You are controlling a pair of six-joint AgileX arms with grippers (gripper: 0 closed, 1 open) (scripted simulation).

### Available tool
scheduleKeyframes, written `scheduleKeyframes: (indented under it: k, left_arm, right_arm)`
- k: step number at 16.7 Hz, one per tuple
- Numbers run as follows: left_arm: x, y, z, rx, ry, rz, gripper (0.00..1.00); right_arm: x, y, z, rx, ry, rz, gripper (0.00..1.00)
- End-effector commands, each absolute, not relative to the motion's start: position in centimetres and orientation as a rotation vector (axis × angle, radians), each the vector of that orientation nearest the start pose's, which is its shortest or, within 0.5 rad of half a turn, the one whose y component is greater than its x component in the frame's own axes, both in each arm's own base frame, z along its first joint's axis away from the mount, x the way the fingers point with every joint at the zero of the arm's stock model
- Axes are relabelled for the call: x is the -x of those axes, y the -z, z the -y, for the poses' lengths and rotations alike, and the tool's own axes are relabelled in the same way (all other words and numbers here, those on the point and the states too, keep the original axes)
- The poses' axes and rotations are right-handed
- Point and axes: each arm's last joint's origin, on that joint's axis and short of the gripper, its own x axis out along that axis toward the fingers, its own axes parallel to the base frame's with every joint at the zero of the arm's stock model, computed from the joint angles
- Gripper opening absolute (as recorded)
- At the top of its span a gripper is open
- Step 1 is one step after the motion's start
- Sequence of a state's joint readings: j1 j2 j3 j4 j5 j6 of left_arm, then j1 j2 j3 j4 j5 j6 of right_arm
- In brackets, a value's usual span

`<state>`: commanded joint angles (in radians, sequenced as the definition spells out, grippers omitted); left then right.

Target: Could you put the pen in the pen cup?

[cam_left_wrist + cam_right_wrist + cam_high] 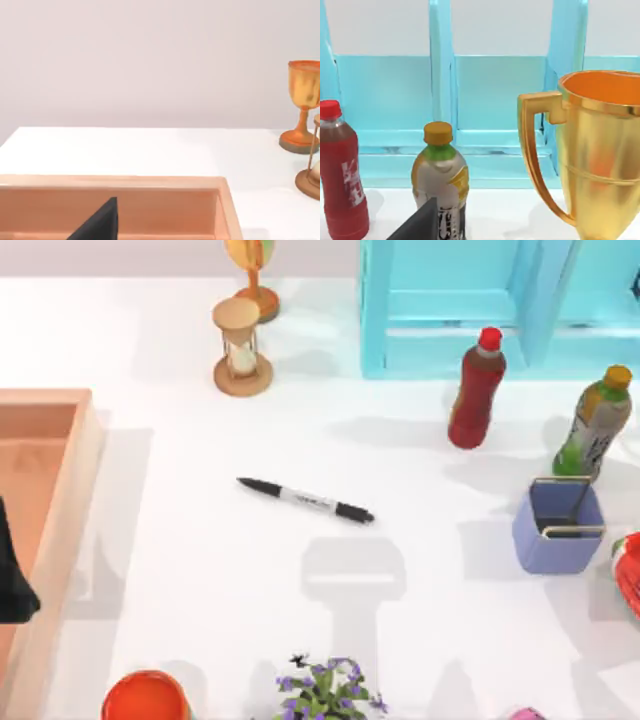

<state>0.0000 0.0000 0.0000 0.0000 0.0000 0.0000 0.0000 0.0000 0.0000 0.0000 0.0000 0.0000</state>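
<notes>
Left gripper (pixel 12 585), a dark shape at the table's left edge over the wooden tray (pixel 85 455), is parked; whether its fingers are apart or together cannot be told. Nearest the camera's lower edge stand a round orange-red container (pixel 145 698) and a small flowering plant (pixel 325 690). Mid-table lies the pen (pixel 305 501), flat and slanted, touching nothing. It looks light, stiff and smooth, apt to roll, so a grasp across the pale middle barrel seems soundest. Its dark print is too small to read. Well apart to the right sits the pen cup (pixel 558 528), upright and open. Beyond stand a red bottle (pixel 477 388) and a green-label bottle (pixel 594 424); their labels are not legible.
</notes>
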Motion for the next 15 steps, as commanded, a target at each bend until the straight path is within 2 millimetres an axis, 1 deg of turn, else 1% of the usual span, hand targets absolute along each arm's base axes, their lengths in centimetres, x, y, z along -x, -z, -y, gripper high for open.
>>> scheduleKeyframes:
  k: [3,6,9,11,13,15]
  left_arm:
    - [-10.6,-16.0,0.1,0.000,0.000,0.000,1.00]
    - [-10.6,-16.0,0.1,0.000,0.000,0.000,1.00]
    - [-10.6,-16.0,0.1,0.000,0.000,0.000,1.00]
    - [-10.6,-16.0,0.1,0.000,0.000,0.000,1.00]
    - [-10.6,-16.0,0.1,0.000,0.000,0.000,1.00]
    - [-10.6,-16.0,0.1,0.000,0.000,0.000,1.00]
  right_arm:
    - [-10.6,-16.2,0.1,0.002,-0.002,-0.005,1.00]
    - [-10.7,-17.9,-0.2,0.019,-0.023,-0.056,1.00]
    - [-11.4,-21.2,-0.8,0.057,-0.066,-0.154,1.00]
    - [-12.5,-23.9,-1.5,0.095,-0.106,-0.238,1.00]
    - [-14.4,-26.8,-2.5,0.145,-0.155,-0.334,1.00]
    - [-16.9,-29.5,-4.0,0.206,-0.212,-0.437,1.00]
